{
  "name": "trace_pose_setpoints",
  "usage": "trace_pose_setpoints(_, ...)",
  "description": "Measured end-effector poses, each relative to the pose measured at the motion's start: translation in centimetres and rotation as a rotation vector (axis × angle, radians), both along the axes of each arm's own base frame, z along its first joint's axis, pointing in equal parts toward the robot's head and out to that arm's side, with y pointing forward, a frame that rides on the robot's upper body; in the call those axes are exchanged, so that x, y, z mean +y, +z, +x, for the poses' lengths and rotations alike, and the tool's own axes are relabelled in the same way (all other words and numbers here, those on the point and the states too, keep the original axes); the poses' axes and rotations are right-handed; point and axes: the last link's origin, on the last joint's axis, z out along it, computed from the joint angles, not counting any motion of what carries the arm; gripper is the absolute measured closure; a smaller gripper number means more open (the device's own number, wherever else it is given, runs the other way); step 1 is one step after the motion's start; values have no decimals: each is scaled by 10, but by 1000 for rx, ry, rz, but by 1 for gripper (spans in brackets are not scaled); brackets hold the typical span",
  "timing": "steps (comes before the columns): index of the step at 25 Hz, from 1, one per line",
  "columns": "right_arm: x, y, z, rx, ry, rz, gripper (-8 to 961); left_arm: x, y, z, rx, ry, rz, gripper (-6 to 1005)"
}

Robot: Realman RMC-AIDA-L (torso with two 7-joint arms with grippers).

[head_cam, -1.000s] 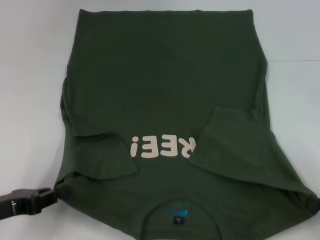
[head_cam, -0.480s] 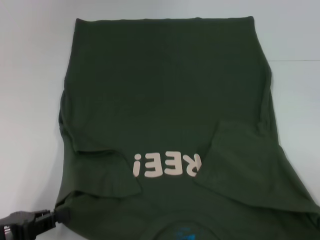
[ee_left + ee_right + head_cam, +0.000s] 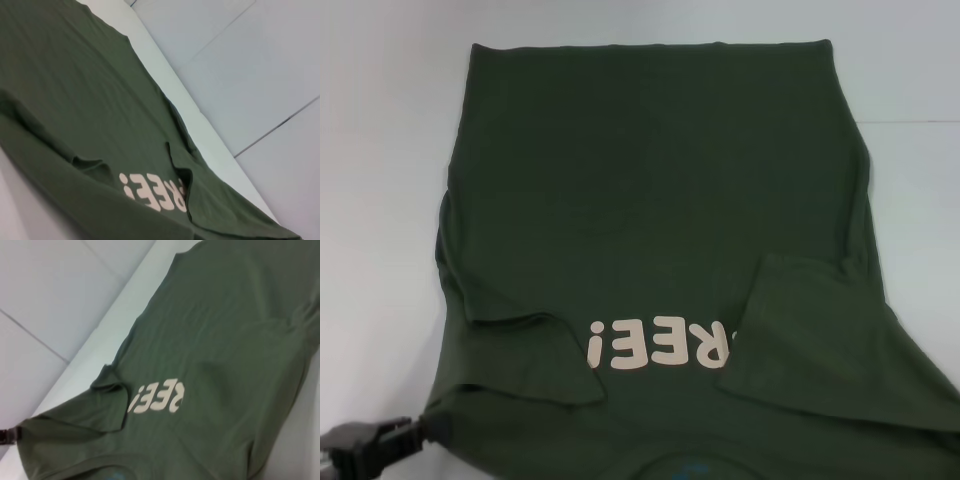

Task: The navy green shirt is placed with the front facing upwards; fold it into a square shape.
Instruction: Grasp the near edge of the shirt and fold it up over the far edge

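The navy green shirt [image 3: 650, 180] lies front up on the white table, collar toward me, hem at the far side. Its cream print [image 3: 660, 345] reads upside down. Both sleeves are folded inward, one sleeve [image 3: 535, 355] on the left and the other sleeve [image 3: 810, 340] on the right. My left gripper [image 3: 418, 433] is at the near left, shut on the shirt's shoulder corner, and it also shows as the left gripper [image 3: 6, 435] in the right wrist view. A bit of the blue neck label [image 3: 690, 467] peeks in at the near edge. The right gripper is out of view. The shirt [image 3: 75, 90] fills much of both wrist views.
The white table [image 3: 380, 200] shows bare on both sides of the shirt and beyond the hem. The wrist views show the table edge [image 3: 210, 135] and the grey tiled floor [image 3: 45, 290] past it.
The shirt has slid toward me, so the print and sleeves sit lower and the collar is nearly out of frame. The left gripper moved nearer with it. The right gripper left the head view.
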Motion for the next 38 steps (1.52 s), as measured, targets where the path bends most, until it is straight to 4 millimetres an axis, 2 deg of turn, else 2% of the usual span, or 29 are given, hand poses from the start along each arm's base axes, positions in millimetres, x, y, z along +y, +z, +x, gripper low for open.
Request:
trace_pose_setpoints(3,9,8,-1,8,0,49,903,14,2,7,-14,-28,7,930)
trace_pose_setpoints(7,31,17,-9,18,30,108,904,46,5,19,-14,-67,14,929)
trace_pose_setpoints(12,72,24,-25,14,77,156,904,99,12,37,22,-84,41,930)
trace_pose_setpoints(13,81,24,-29,12,90,161,904,99,12,37,22,-84,41,930)
trace_pose_setpoints(14,88,24,-33,8,97,164,904,120,14,46,35,-81,55,930)
trace_pose_setpoints(16,105,24,-40,-4,104,174,904,130,15,51,42,-84,64,929)
trace_pose_setpoints(21,146,25,-55,-43,99,218,903,170,15,68,90,-62,132,929)
trace_pose_setpoints(26,185,13,-69,-110,88,238,893,205,12,79,148,-23,219,930)
trace_pose_setpoints(31,219,-8,-85,-182,81,268,882,233,1,85,215,33,322,930)
trace_pose_setpoints(38,256,-24,-105,-280,66,347,868,254,-11,95,261,62,446,929)
